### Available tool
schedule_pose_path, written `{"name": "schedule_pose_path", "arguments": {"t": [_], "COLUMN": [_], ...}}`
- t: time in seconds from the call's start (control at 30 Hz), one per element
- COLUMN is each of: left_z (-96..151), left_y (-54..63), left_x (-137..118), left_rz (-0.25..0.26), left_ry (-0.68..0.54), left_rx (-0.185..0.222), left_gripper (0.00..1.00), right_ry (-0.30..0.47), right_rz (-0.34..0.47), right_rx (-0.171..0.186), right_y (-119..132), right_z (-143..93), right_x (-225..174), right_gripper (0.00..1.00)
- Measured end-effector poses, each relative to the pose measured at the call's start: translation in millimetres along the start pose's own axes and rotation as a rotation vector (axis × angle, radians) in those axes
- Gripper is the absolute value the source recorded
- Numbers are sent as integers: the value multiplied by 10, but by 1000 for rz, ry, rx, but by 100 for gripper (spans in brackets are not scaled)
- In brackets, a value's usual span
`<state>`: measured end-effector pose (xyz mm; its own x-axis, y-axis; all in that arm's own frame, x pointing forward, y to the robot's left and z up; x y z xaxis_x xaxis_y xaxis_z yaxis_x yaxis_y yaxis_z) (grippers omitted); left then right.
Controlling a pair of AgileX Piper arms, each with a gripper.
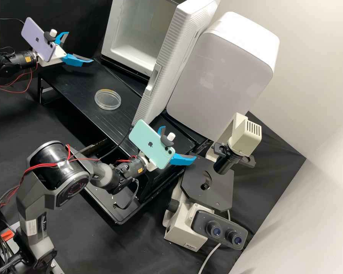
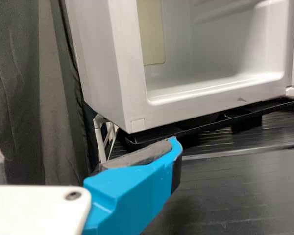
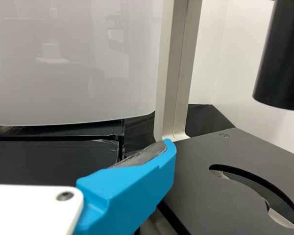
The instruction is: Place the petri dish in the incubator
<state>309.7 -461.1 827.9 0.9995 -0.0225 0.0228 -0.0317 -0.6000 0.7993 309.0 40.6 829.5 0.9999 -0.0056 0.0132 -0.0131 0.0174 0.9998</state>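
Holding my left hand [image 1: 73, 48] open and empty, well apart from the petri dish [image 1: 107, 99]. Pickup comes next, I reckon: straddle its rim, then close.

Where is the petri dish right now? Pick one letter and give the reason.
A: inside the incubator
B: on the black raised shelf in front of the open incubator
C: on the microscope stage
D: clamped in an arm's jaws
B: the petri dish lies flat on the black shelf, in front of the open incubator.
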Motion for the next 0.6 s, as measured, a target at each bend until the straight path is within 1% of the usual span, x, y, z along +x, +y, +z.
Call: {"name": "schedule_pose_path", "arguments": {"t": [0.23,0.3,0.33,0.47,0.6], "left_z": [8,18,22,84,167], "left_y": [-1,-11,-26,-62,-42], "left_x": [0,-8,-19,-54,-138], "left_rz": [-1,-3,-9,-25,-25], "left_ry": [-4,-12,-13,-43,-86], "left_rx": [1,4,0,-3,6], "left_gripper": [100,100,100,100,100], "right_ry": [0,0,0,0,0], "right_rz": [0,0,0,0,0], "right_rx": [0,0,0,0,0], "right_y": [0,0,0,0,0], "right_z": [0,0,0,0,0], "right_x": [0,0,0,0,0], "right_gripper": [100,100,100,100,100]}}
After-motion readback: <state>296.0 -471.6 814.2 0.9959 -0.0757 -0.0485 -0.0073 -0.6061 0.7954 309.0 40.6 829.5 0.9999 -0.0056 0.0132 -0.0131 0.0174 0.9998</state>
